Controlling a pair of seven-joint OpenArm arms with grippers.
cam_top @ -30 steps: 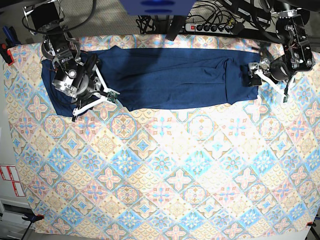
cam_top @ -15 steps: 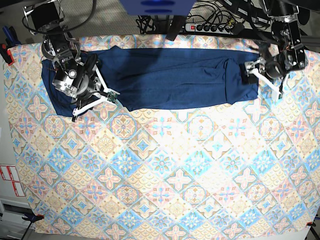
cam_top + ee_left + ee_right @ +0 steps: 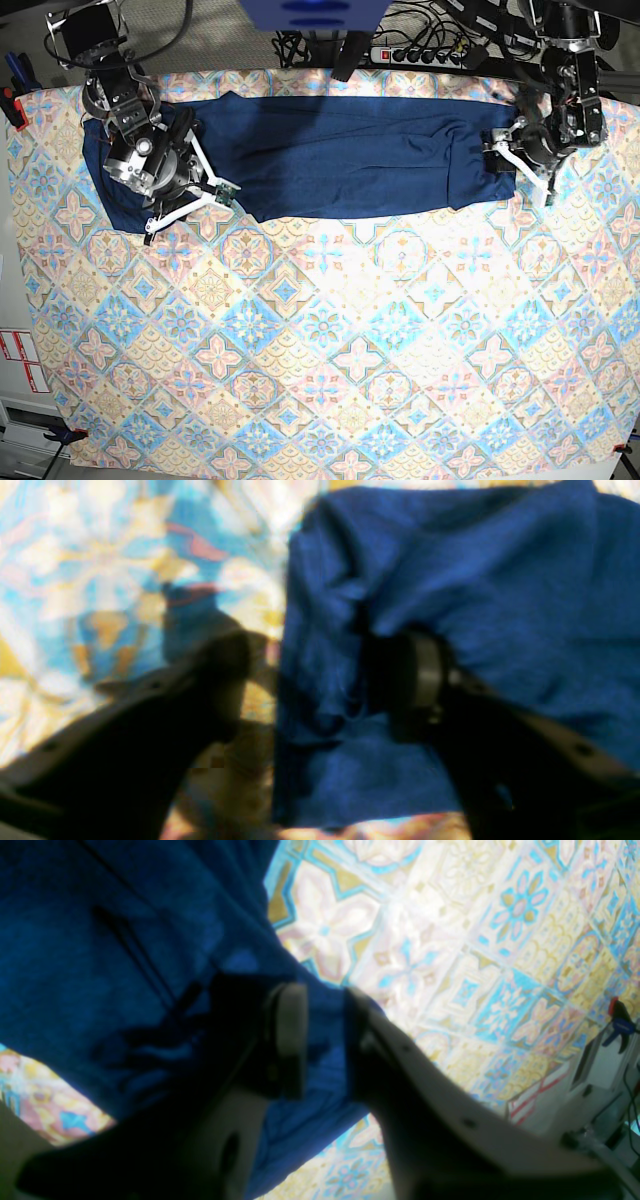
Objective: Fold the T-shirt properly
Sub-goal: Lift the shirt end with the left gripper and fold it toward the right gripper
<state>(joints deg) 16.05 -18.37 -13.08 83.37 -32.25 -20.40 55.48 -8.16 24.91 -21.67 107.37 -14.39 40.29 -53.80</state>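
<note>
The navy T-shirt (image 3: 340,155) lies in a long band across the far side of the table. My right gripper (image 3: 225,190) is at its near-left edge. In the right wrist view the right gripper (image 3: 325,1040) is part open above the T-shirt (image 3: 100,965), holding nothing. My left gripper (image 3: 497,152) is at the shirt's right end. In the left wrist view the left gripper (image 3: 320,685) is open and straddles the edge of the T-shirt (image 3: 500,580). One of its fingers (image 3: 220,680) hangs over the tablecloth and the other over the shirt.
The pastel tile-patterned tablecloth (image 3: 330,330) covers the whole table. A power strip (image 3: 420,55) and cables lie past the far edge. A red clamp (image 3: 10,100) grips the cloth at the left edge, and another clamp (image 3: 60,435) is at the near left corner.
My left gripper has come down over the shirt's right end. The right gripper and the shirt have stayed put.
</note>
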